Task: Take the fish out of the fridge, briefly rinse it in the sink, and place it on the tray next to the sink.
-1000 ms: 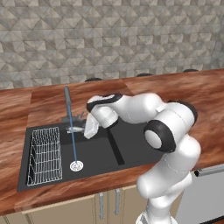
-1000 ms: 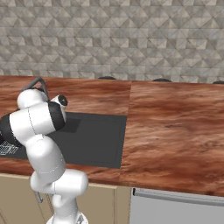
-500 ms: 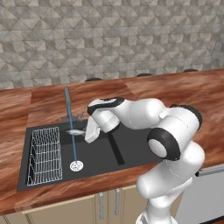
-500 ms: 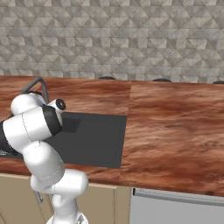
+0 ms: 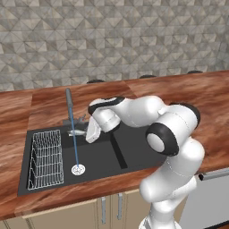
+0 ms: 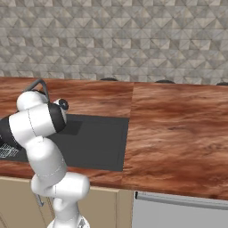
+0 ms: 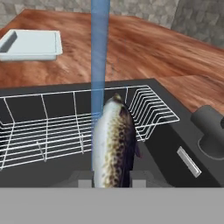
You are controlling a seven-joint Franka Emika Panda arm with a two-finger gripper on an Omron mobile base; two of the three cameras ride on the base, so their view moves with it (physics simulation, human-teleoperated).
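Note:
A speckled grey fish (image 7: 114,144) sticks out from between my fingertips (image 7: 85,178), with my gripper (image 7: 111,179) shut on it. Its head touches the blue water stream (image 7: 99,52) falling from the faucet (image 5: 69,103). From the left base view the gripper (image 5: 91,132) holds the fish (image 5: 77,132) over the left basin of the black sink (image 5: 100,156), level with the counter. The pale tray (image 7: 30,43) lies on the wooden counter beyond the sink. The fridge is out of view.
A white wire rack (image 5: 44,159) stands in the left part of the basin, beside the round drain (image 5: 78,169). A divider (image 5: 118,150) splits the sink in two. Wooden counter (image 6: 178,129) stretches to the right, and a tiled wall rises behind.
My elbow has barely moved. The gripper with the fish has risen slightly and stays at the water stream.

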